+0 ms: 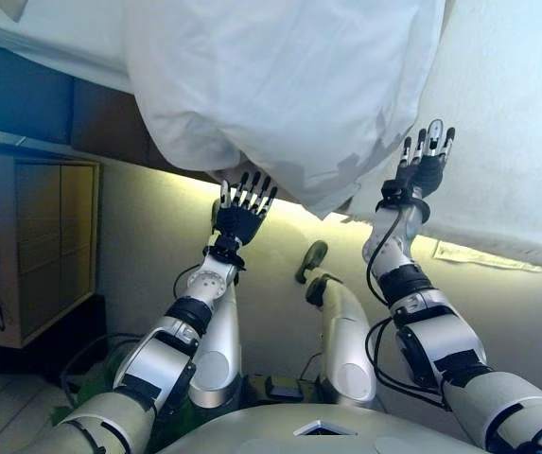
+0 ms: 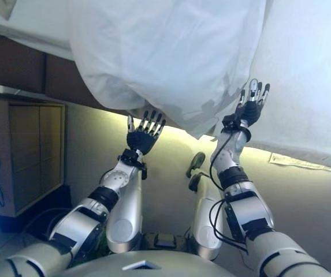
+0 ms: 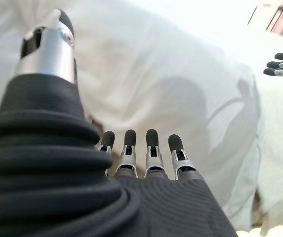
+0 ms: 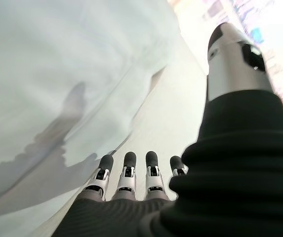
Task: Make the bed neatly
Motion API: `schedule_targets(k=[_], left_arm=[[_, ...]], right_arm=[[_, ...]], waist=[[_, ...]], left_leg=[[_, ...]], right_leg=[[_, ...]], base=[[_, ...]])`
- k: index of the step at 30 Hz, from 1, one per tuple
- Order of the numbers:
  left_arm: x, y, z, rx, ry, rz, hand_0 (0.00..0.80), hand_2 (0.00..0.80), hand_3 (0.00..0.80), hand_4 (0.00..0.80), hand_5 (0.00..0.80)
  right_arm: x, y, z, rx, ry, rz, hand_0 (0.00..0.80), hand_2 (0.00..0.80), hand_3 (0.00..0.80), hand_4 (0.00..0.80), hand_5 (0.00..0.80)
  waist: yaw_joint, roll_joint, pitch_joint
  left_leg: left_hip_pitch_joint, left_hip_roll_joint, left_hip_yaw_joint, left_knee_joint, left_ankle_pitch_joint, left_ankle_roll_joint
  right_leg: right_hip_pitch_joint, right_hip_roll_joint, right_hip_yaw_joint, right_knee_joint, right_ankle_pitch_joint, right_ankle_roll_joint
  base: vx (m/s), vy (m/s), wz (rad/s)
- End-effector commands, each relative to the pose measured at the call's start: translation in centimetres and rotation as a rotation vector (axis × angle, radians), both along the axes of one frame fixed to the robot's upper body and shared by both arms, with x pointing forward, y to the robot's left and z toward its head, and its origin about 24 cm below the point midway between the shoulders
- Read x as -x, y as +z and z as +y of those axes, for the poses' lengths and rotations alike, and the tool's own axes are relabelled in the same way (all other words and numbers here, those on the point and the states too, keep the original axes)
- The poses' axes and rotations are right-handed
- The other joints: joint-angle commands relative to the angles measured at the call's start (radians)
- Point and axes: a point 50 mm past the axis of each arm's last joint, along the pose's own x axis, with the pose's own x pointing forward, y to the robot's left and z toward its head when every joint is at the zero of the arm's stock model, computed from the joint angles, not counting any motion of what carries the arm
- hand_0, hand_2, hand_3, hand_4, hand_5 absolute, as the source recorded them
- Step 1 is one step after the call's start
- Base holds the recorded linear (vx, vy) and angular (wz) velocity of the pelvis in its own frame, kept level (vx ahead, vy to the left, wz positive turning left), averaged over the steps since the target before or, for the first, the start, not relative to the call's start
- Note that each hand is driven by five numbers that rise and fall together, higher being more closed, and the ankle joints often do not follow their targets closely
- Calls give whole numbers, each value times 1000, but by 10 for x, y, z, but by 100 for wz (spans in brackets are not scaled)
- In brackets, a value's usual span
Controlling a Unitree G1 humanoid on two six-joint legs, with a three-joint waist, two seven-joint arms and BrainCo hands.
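Blanket (image 1: 280, 95) hangs in a big white lump off the bed (image 1: 507, 113) edge, just above both hands. Left hand (image 1: 240, 213) & right hand (image 1: 425, 163) are spread wide w/ straight fingers, holding nothing. It looks soft, light & floppy, so it may slip. Best to grab the low hanging edge near each hand.

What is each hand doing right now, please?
Left hand: open, fingers straight, holding nothing, below the white duvet.
Right hand: open, holding nothing.
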Motion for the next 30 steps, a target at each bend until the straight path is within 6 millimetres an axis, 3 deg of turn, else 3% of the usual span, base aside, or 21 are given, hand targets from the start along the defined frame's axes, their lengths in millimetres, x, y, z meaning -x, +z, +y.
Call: schedule_targets(k=[1,6,8,12,19,30], left_arm=[[8,8,-30,28,-75,-88,0,0,0,0,0],[5,14,-38,45,-48,-99,0,0,0,0,0],[0,22,-41,66,-39,-114,0,0,0,0,0],[-11,36,-44,65,-46,-153,0,0,0,0,0],[-19,54,-41,49,-57,-230,0,0,0,0,0],[-37,90,-37,45,-26,-368,0,0,0,0,0]], right_arm=[[10,14,-38,50,-148,-72,0,0,0,0,0],[5,27,-31,111,-154,-78,0,0,0,0,0],[5,32,-29,115,-174,-99,0,0,0,0,0],[5,45,-30,133,-213,-163,0,0,0,0,0],[-2,69,-11,136,-152,-229,0,0,0,0,0],[-4,89,11,97,-130,-269,0,0,0,0,0]], waist=[[20,63,16],[4,98,16],[-4,110,16],[-9,118,16],[4,92,16],[-10,59,16]], left_leg=[[-48,30,-57,6,48,20],[-163,3,-25,94,21,39],[-190,-5,-1,97,21,43],[-263,-34,6,146,5,56],[-344,-48,7,195,-16,74],[-386,-27,38,212,-38,72]], right_leg=[[2,-122,48,147,-54,38],[-127,-148,97,197,-36,36],[-147,-151,102,175,-20,40],[-198,-157,113,168,4,36],[-239,-138,113,146,44,37],[-238,-138,85,24,130,48]], base=[[-27,232,-4],[-44,280,-8],[-25,194,-19],[-2,125,-2],[16,17,6],[24,-4,-7]])
